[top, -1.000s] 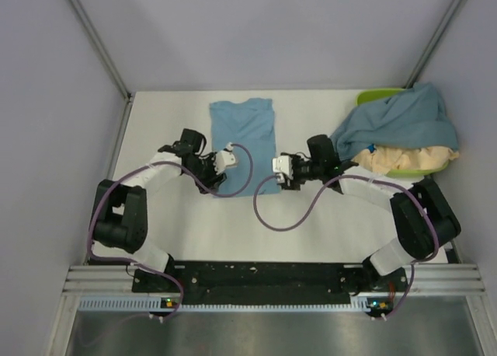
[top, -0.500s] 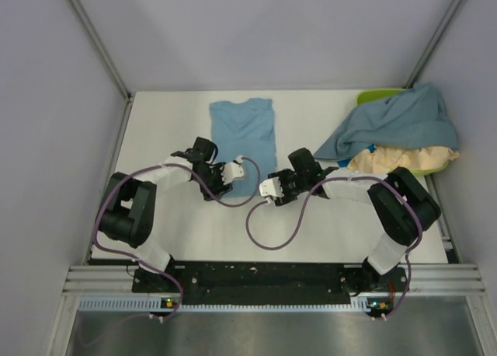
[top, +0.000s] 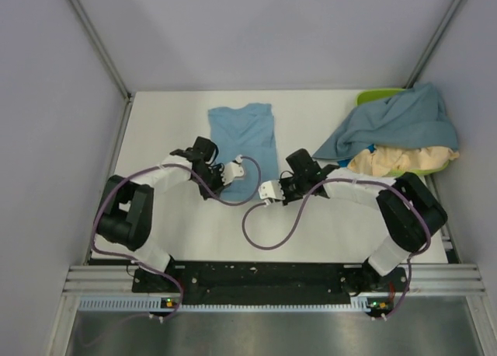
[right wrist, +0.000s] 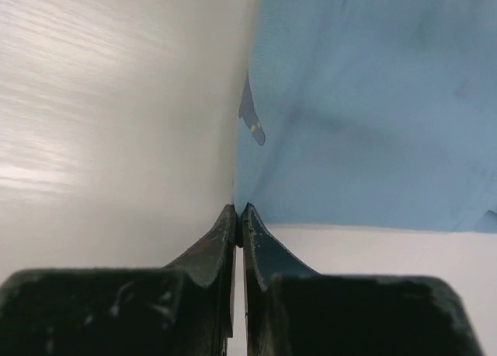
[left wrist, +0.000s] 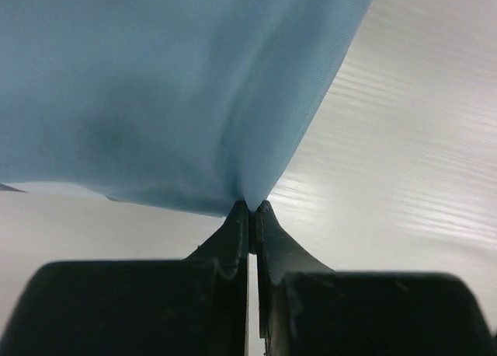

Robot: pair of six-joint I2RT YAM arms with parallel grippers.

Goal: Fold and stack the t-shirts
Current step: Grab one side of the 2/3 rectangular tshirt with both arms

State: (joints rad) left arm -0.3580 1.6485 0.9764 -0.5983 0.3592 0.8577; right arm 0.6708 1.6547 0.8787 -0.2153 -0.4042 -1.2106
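A light sky-blue t-shirt [top: 242,130] lies lengthwise on the white table, collar away from me. My left gripper [top: 225,181] is shut on its near left corner; in the left wrist view the gripper [left wrist: 252,207] pinches the cloth [left wrist: 171,84] at the tips. My right gripper [top: 265,186] is shut on the near right corner, and the right wrist view shows it [right wrist: 239,210] nipping the blue hem [right wrist: 365,99]. A slate-blue t-shirt [top: 396,123] is heaped over a beige t-shirt [top: 404,160] at the right.
The heap rests on a lime-green tray [top: 373,97] at the table's far right. Purple cables loop from both wrists over the table [top: 171,123] in front of the shirt. Grey walls close in the table on the left, back and right.
Both grippers moved in to the sky-blue t-shirt's near hem and shut on its two corners. The hem now sits about where it did before.
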